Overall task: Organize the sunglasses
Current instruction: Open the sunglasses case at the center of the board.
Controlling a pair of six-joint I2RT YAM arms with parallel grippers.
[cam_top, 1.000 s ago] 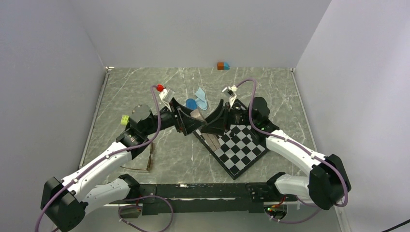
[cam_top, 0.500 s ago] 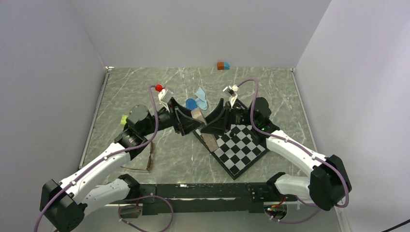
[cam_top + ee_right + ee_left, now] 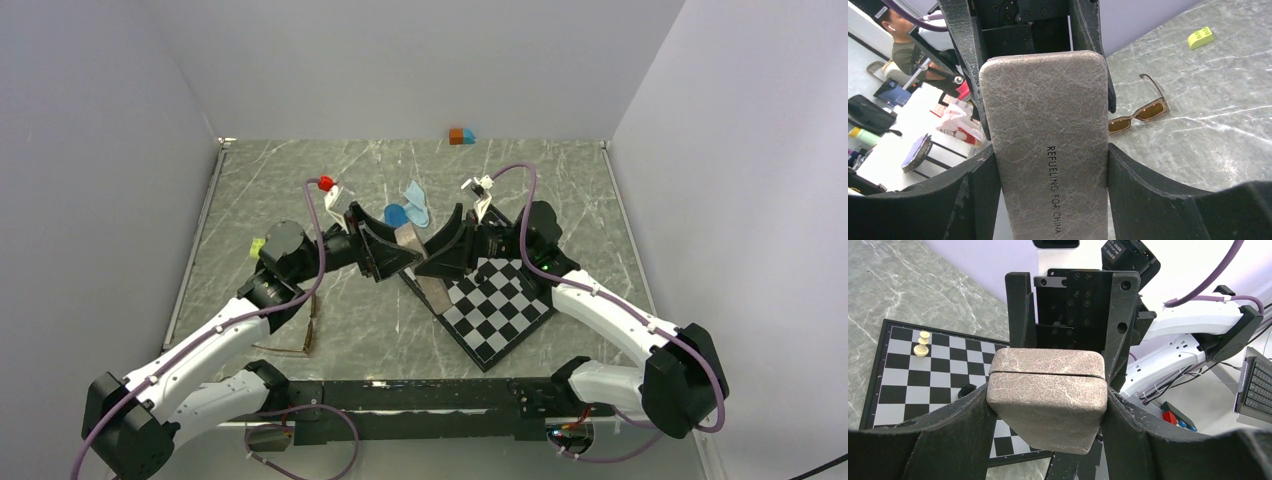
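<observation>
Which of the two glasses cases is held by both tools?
The grey-brown hard case, gripped by the left tool and right tool. The blue capsule case lies free on the table.

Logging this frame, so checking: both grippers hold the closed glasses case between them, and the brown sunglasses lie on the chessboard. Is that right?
No. The brown sunglasses lie on the marble table, off the chessboard, as the right wrist view shows. The left gripper and right gripper do hold the closed glasses case between them.
</observation>
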